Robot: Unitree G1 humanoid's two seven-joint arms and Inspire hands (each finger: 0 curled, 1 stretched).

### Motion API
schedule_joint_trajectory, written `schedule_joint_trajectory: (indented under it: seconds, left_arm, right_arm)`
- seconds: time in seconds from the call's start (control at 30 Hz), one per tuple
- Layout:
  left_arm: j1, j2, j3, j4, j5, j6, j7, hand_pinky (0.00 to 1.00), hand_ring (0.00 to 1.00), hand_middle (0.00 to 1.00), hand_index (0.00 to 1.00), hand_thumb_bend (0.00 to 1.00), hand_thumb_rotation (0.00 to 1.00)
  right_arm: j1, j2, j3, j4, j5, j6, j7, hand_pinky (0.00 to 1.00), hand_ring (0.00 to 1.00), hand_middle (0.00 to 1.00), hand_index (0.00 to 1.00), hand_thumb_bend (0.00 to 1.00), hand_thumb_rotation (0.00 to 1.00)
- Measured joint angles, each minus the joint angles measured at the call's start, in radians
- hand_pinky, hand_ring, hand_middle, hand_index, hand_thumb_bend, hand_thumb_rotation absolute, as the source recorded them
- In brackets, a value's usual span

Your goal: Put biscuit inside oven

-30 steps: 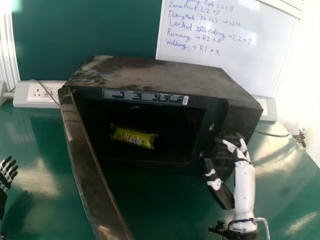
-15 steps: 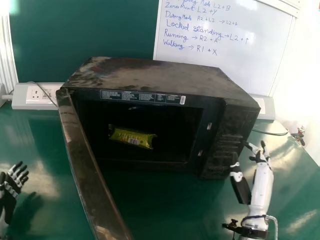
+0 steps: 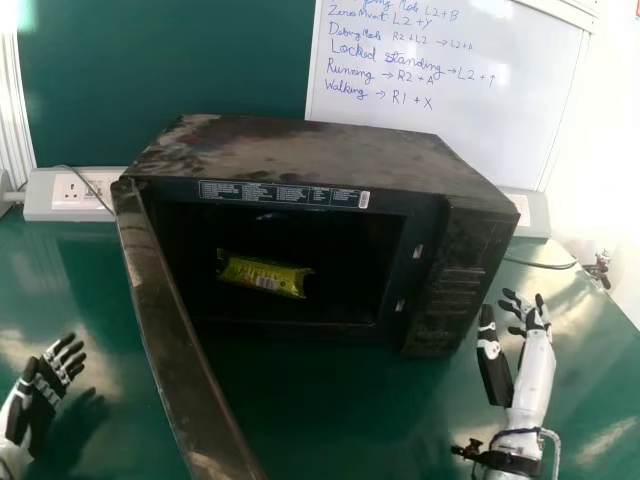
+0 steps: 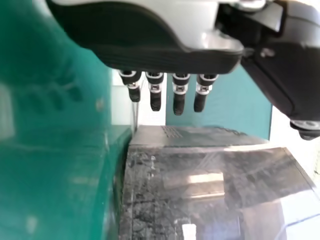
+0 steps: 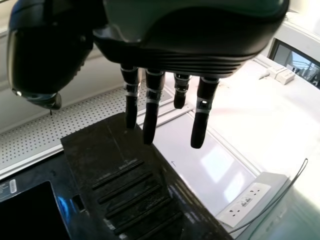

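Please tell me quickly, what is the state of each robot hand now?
Left hand: open, holding nothing, beside the oven door.
Right hand: open, holding nothing, beside the oven.

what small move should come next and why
Probably move the left hand against the outside of the door to start closing it: the biscuit packet lies inside the oven, the door stands open, with that hand on its outer side.

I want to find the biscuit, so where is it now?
The biscuit packet lies inside the oven, left of centre in the head view.
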Motion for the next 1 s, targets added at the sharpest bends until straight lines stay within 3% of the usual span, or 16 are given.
schedule_joint_trajectory:
  seconds: [0.13,0.23,0.43,0.5,0.63,0.67,0.73,0.9,1.0]
  left_arm:
    - [-0.002,0.001,-0.009,0.001,0.012,-0.021,-0.002,0.50,0.58,0.62,0.68,0.68,0.15]
    - [-0.004,0.004,-0.018,-0.001,0.013,-0.020,-0.013,0.51,0.59,0.62,0.67,0.68,0.15]
    - [-0.028,0.013,-0.053,0.005,0.015,-0.017,-0.039,0.54,0.61,0.62,0.65,0.68,0.15]
    - [-0.037,0.016,-0.069,0.006,0.015,-0.013,-0.045,0.54,0.61,0.62,0.64,0.69,0.16]
    - [-0.052,0.018,-0.095,0.011,0.034,-0.004,-0.049,0.54,0.61,0.60,0.61,0.69,0.14]
    - [-0.057,0.018,-0.101,0.013,0.035,-0.001,-0.052,0.54,0.61,0.60,0.55,0.61,0.11]
    - [-0.075,0.018,-0.117,0.017,0.035,0.012,-0.062,0.54,0.61,0.59,0.51,0.53,0.08]
    - [-0.112,0.023,-0.151,0.032,0.041,0.027,-0.073,0.54,0.61,0.58,0.49,0.52,0.07]
    - [-0.133,0.024,-0.163,0.041,0.044,0.033,-0.081,0.55,0.61,0.57,0.49,0.51,0.07]
  right_arm:
    - [0.000,0.001,-0.005,-0.005,0.003,0.021,0.013,0.61,0.69,0.72,0.80,0.74,1.00]
    - [-0.001,0.003,-0.010,-0.009,0.013,0.038,0.023,0.54,0.63,0.62,0.80,0.75,1.00]
    - [-0.003,0.005,-0.017,-0.029,0.032,0.074,0.043,0.61,0.72,0.73,0.81,0.75,1.00]
    - [-0.005,0.005,-0.018,-0.038,0.036,0.087,0.049,0.60,0.70,0.70,0.81,0.75,1.00]
    - [-0.011,0.005,-0.021,-0.043,0.047,0.107,0.065,0.64,0.72,0.74,0.82,0.75,1.00]
    - [-0.012,0.005,-0.022,-0.044,0.056,0.108,0.068,0.64,0.72,0.74,0.82,0.75,1.00]
    - [-0.014,0.005,-0.026,-0.044,0.074,0.109,0.079,0.61,0.68,0.69,0.83,0.75,1.00]
    - [-0.027,0.005,-0.039,-0.044,0.107,0.127,0.101,0.50,0.58,0.63,0.83,0.78,1.00]
    - [-0.038,0.004,-0.050,-0.042,0.132,0.132,0.120,0.38,0.46,0.51,0.83,0.76,1.00]
